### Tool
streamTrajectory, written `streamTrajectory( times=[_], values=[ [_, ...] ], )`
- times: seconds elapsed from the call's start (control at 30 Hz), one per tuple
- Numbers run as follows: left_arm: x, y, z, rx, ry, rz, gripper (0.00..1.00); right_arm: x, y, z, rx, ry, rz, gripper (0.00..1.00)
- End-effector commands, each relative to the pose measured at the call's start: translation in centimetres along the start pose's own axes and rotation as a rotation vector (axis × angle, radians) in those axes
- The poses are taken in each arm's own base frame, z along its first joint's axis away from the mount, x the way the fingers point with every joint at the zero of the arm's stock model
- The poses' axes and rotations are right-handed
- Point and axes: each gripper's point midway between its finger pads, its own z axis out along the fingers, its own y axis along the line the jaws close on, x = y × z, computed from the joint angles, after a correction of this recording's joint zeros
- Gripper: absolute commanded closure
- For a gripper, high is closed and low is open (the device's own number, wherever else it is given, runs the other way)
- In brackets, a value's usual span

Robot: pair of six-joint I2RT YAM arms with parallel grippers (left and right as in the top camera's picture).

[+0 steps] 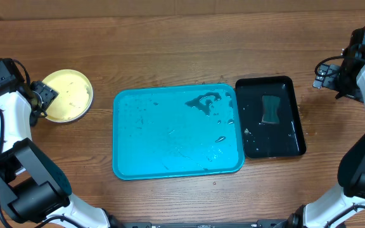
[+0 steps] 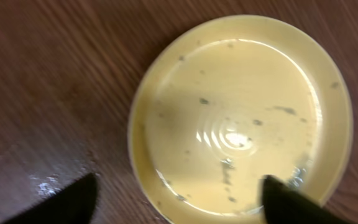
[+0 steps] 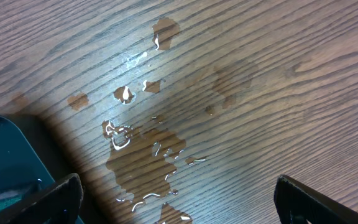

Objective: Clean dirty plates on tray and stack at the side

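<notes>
Dark fingers of the left hand stand wide apart and hold nothing, right over the yellow plate. That plate lies flat on the bench by its left edge, beside the blue tray. The tray is wet and has no plates on it. I think this is the put-down step. Next, the left hand should lift straight up without bumping the plate. Over a wet spot by the black tray, the right hand is open too.

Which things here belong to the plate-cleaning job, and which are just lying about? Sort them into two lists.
Job: yellow plate; turquoise tray; black tray; probably the sponge.
Lying about: water puddles on the table.
</notes>
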Motion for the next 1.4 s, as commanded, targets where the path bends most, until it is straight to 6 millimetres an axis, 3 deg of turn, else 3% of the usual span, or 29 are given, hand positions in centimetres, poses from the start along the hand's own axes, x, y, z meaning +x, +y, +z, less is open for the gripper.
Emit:
streamTrajectory(
  times=[0.0, 0.13, 0.27, 0.57, 0.73, 1.37],
  values=[
    [2.3, -4.8, -0.6, 0.264, 0.107, 0.113, 0.00, -0.5, -0.2, -0.3, 0.002, -0.017, 0.009, 0.00],
    [5.4, -9.4, -2.1, 0.465, 0.190, 0.263, 0.00, -0.5, -0.2, -0.3, 0.002, -0.017, 0.009, 0.00],
    [8.3, -12.3, -2.6, 0.491, 0.236, 0.333, 0.00, -0.5, -0.2, -0.3, 0.002, -0.017, 0.009, 0.00],
    [13.6, -16.8, -3.8, 0.535, 0.291, 0.481, 0.00, -0.5, -0.2, -0.3, 0.002, -0.017, 0.010, 0.00],
    [14.5, -17.4, -4.0, 0.537, 0.296, 0.506, 0.00, -0.5, -0.2, -0.3, 0.002, -0.017, 0.009, 0.00],
    [14.4, -17.4, -4.0, 0.536, 0.296, 0.504, 0.00, -0.5, 0.1, -0.4, 0.000, -0.020, 0.002, 0.00]
  ],
)
